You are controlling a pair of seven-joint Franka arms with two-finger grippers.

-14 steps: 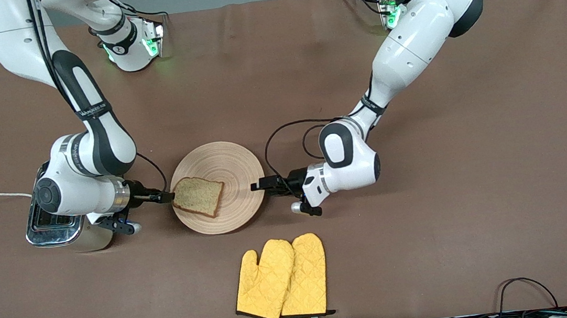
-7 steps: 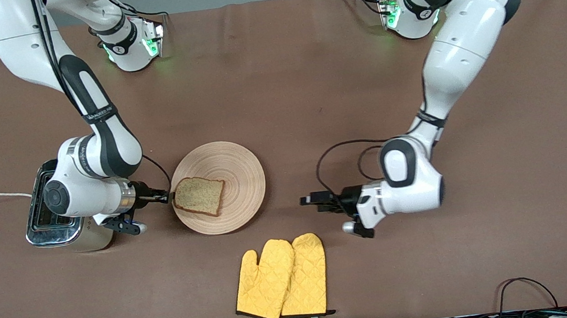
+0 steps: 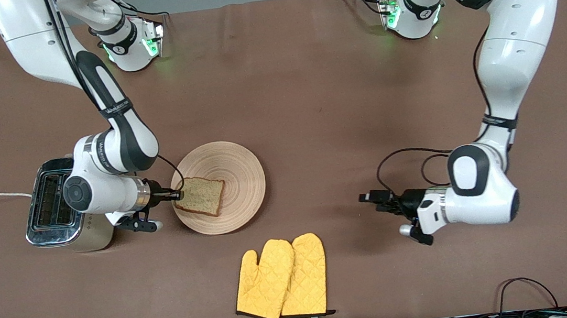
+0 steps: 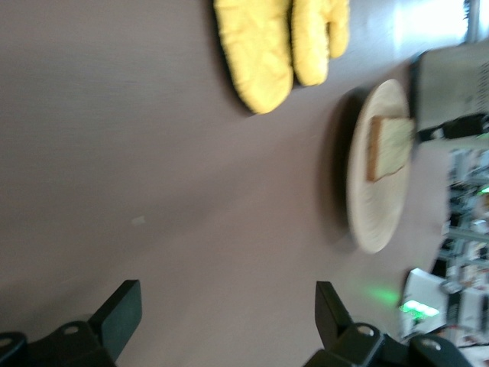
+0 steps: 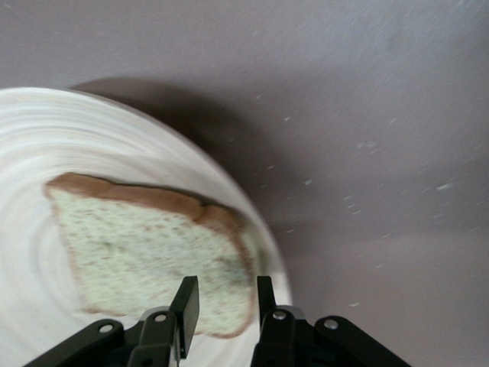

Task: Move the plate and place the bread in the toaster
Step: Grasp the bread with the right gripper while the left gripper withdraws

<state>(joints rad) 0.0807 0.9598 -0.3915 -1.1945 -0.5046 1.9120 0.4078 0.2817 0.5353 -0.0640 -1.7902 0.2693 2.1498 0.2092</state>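
The right gripper (image 3: 177,194) (fingers narrowly parted, gripping nothing) sits at the edge of the bread (image 3: 201,195) on the plate (image 3: 235,172). The toaster (image 3: 54,207) stands beside the plate. The left gripper (image 3: 372,198), spread wide and empty, hangs well apart from the plate, toward the left arm's end.

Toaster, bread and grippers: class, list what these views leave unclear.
- Toaster: one end hidden by the right arm in the front view.
- Bread: whether the right gripper touches its near edge, partly hidden by the fingers in the right wrist view.
- Left gripper: fingers and body show; open, over bare table.
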